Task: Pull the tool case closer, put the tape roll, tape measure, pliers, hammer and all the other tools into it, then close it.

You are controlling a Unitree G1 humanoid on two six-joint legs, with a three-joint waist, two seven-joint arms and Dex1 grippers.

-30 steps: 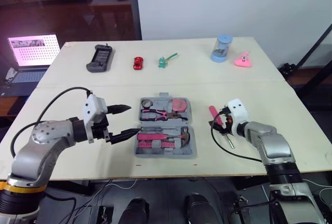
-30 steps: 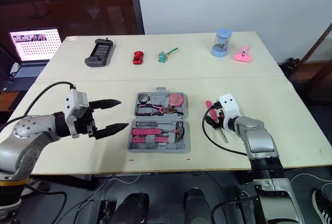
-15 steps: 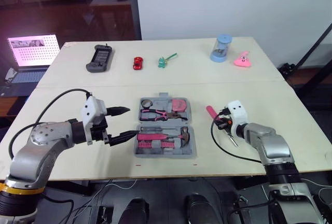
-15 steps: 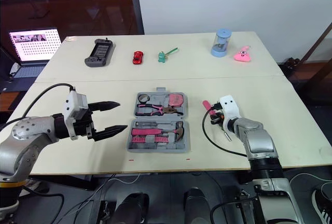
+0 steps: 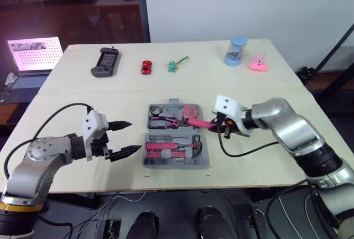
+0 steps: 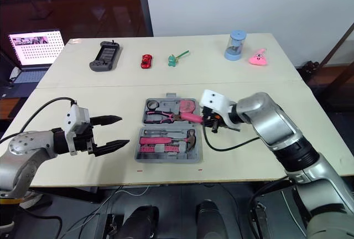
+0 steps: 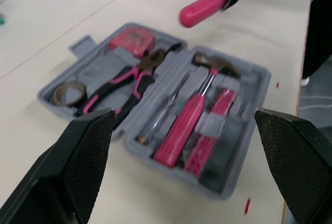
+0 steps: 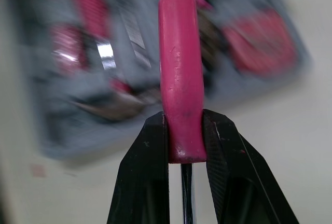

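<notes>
R gripper (image 5: 220, 124) pinches the screwdriver (image 8: 179, 68) tight by its pink handle, over the case's (image 5: 147, 160) right edge, nr pliers (image 5: 168, 121). L gripper (image 5: 134, 136): fingers spread wide, touching nothing, just left of the open case.

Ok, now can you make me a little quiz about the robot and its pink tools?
1. True or false: the left hand is reaching inside the tool case.
2. What is the right hand holding? A) a spoon B) a pink-handled screwdriver C) a ball
3. Fill in the blank: the tool case's lid is ____.

Key: 1 false, the left hand is open and sits beside the case, apart from it. 2 B. 3 open.
</notes>
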